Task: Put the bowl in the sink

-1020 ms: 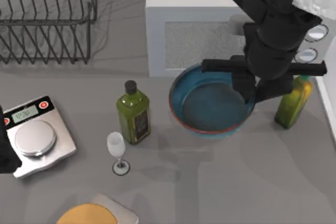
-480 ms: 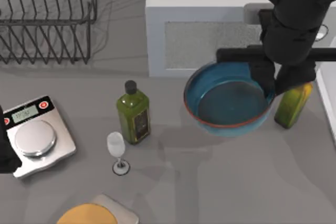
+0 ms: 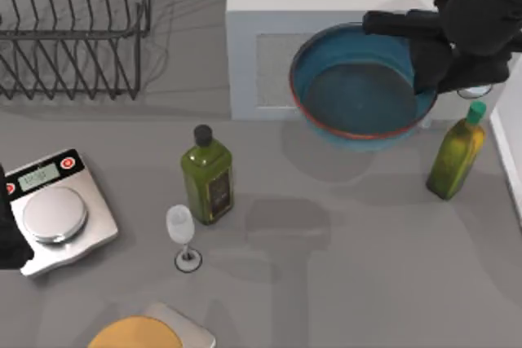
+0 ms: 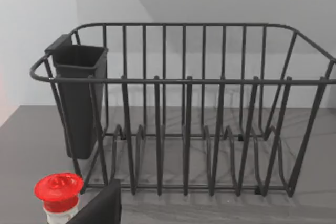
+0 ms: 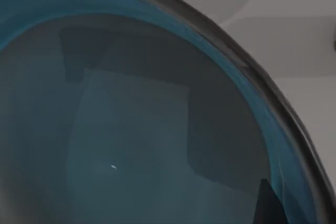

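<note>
The right claw [image 3: 428,79] grips the bowl [image 3: 359,87] by its right rim, held above the microwave's [image 3: 261,14] front edge. No label is readable. The left arm is parked at the left edge; its claw's state I cannot tell.

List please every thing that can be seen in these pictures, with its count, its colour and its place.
large round glossy blue bowl: 1, blue with reddish-brown rim, held up over the front edge of the white microwave.
white microwave: 1, white, top middle.
black wire dish rack: 1, black, top left.
dark green bottle with black cap: 1, centre-left.
yellow-green bottle with green cap: 1, right side.
clear wine glass: 1, in front of the dark bottle.
steel kitchen scale: 1, left edge.
orange disc on a grey board: 1, bottom edge.
right gripper: 1, black, on the bowl's right rim.
left arm: 1, black, left edge.
</note>
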Robot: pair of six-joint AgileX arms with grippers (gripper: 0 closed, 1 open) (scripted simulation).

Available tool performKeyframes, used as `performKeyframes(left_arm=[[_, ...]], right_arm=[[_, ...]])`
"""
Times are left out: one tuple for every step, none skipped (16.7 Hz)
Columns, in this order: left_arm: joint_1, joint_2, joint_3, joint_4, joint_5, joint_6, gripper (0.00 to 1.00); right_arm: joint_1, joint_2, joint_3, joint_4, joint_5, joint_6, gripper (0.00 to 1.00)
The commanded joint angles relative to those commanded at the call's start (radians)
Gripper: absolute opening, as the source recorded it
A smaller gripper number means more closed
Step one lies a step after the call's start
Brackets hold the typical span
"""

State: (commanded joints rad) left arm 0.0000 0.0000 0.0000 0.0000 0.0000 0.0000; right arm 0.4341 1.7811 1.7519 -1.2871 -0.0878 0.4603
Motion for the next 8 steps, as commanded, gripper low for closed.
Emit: performKeyframes(left_arm=[[0.0, 0.0, 0.0, 0.0, 0.0, 0.0, 1.0], [0.0, 0.0, 0.0, 0.0, 0.0, 0.0, 1.0], [0.0, 0.0, 0.0, 0.0, 0.0, 0.0, 1.0], [0.0, 0.0, 0.0, 0.0, 0.0, 0.0, 1.0], [0.0, 0.0, 0.0, 0.0, 0.0, 0.0, 1.0], [0.0, 0.0, 0.0, 0.0, 0.0, 0.0, 1.0], [0.0, 0.0, 0.0, 0.0, 0.0, 0.0, 1.0], [0.0, 0.0, 0.0, 0.0, 0.0, 0.0, 1.0]], right_arm=[[-0.036, -0.031, -0.012, 0.062, -0.032, -0.03, 0.0], [-0.077, -0.061, -0.029, 0.134, -0.067, -0.062, 0.0], [-0.121, -0.09, -0.051, 0.218, -0.104, -0.095, 0.0], [-0.169, -0.117, -0.079, 0.312, -0.141, -0.127, 0.0], [-0.22, -0.142, -0.112, 0.416, -0.178, -0.159, 0.0], [-0.272, -0.164, -0.151, 0.53, -0.214, -0.188, 0.0], [-0.326, -0.185, -0.194, 0.654, -0.249, -0.214, 0.0], [-0.381, -0.202, -0.243, 0.785, -0.281, -0.237, 0.0]])
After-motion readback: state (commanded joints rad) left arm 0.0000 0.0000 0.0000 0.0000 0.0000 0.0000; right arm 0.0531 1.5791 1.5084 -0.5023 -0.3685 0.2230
